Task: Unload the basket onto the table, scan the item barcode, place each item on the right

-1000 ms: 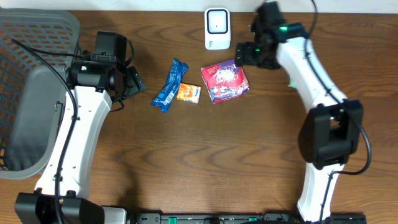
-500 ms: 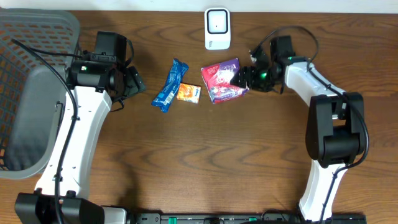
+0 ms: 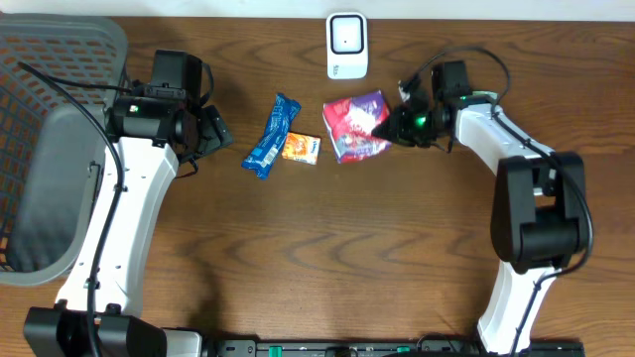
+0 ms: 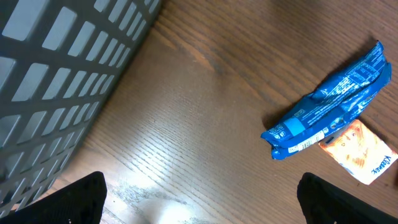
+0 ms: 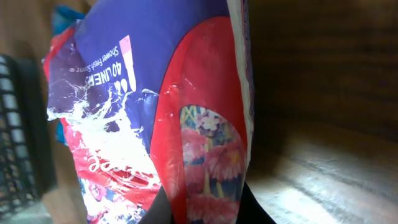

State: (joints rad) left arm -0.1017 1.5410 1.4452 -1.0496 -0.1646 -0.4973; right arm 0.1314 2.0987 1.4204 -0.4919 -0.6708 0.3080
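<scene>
I read "40 LINERS" and "Shower Fresh Scent" on the purple-and-red packet (image 5: pixel 118 56). The blue lettering on the orange sachet (image 4: pixel 359 151) reads "Kleenex".

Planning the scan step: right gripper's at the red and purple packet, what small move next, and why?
Probably lift the packet slightly higher: the right gripper looks closed on its edge, yet it is only just off the table, short of the white scanner.

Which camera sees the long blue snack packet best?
The left wrist view: the blue packet is close and whole, its print visible. The overhead view shows it whole but small, beside the orange packet. The right wrist view is filled by the red and purple packet.
</scene>
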